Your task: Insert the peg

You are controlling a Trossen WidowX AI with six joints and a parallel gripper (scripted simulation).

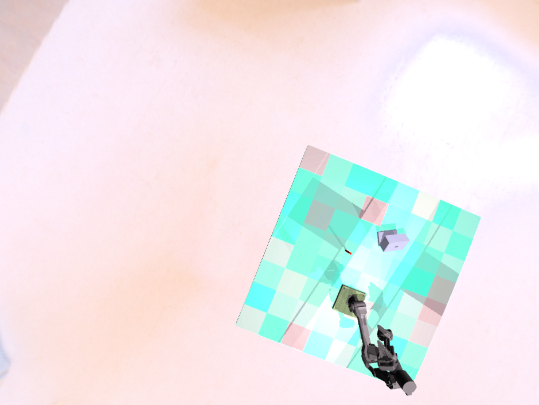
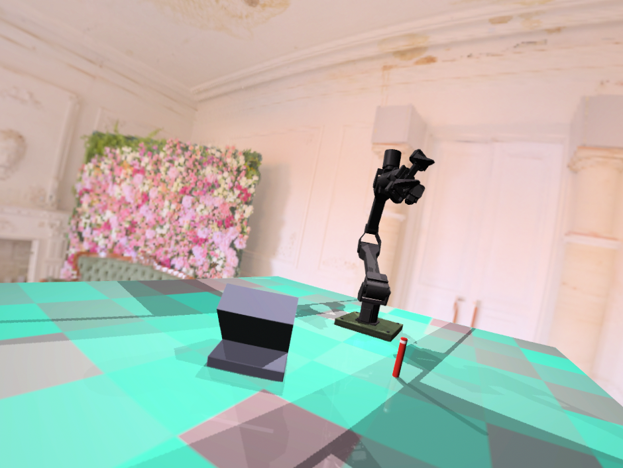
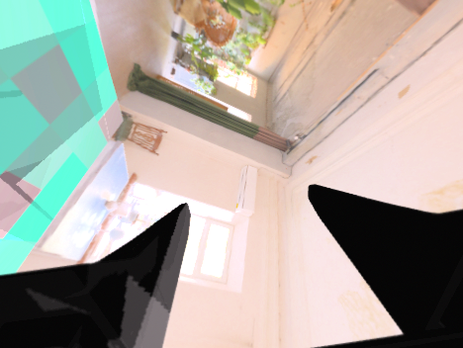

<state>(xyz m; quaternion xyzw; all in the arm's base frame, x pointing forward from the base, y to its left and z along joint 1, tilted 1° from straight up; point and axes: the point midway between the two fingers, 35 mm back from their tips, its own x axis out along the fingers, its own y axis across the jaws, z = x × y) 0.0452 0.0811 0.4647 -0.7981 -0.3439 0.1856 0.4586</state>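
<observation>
A small red round peg [image 1: 347, 252] [image 2: 399, 357] stands upright on the checkered table [image 1: 300, 257] [image 2: 100, 402]. The grey sloped panel [image 1: 393, 240] [image 2: 256, 322] stands apart from it; its one round hole [image 1: 396, 246] shows in the overhead view. In the side view I see only the panel's dark back. My gripper [image 2: 421, 162] [image 3: 248, 200] is open and empty, raised high above the arm's base [image 1: 342, 298] [image 2: 370, 327], far from both peg and panel. The wrist view shows only room wall between the fingers.
The table's edge [image 3: 106, 114] runs along the left of the wrist view. Nothing else stands on the table besides the arm, the panel and the peg.
</observation>
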